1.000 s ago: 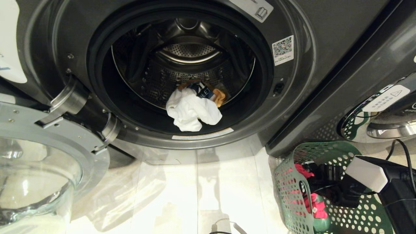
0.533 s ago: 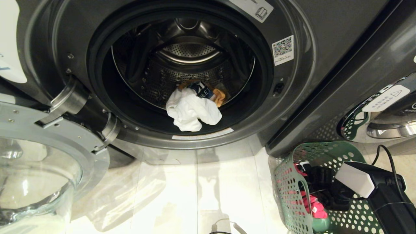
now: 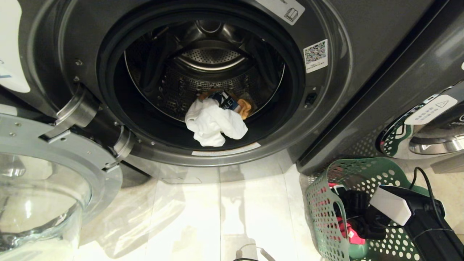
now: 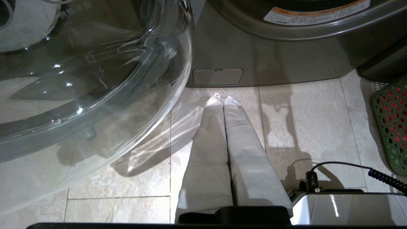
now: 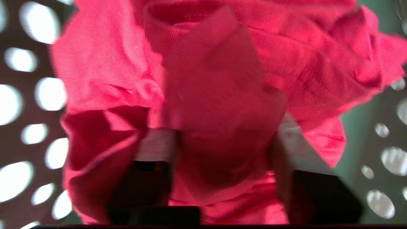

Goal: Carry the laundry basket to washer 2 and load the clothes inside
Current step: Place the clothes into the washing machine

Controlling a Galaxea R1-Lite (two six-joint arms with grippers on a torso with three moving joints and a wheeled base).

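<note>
Head view, landmark: the dark grey front-load washer (image 3: 326,108) with its round opening; every place below is given from it.
Door: the glass door (image 3: 40,188) hangs swung wide to the left of the opening, I judge so the drum stays free for loading.
Garments in the drum: a white garment at the lip of the opening, and dark printed and yellow-orange cloth (image 3: 245,107) just behind it.
Basket: one dark green perforated plastic laundry basket (image 3: 322,217) on the floor just right of the washer's front, near enough for short transfers.
Garment in the basket: one red-pink garment (image 5: 216,95).
Right gripper (image 5: 222,140): down inside the basket, its fingers (image 5: 292,146) astride a fold of the red-pink cloth; whether they pinch it yet I cannot tell.
Left gripper (image 4: 222,101): fingers pressed together, empty, parked low over the floor tiles before the washer's base.
Left to do: one garment, by my count.
</note>
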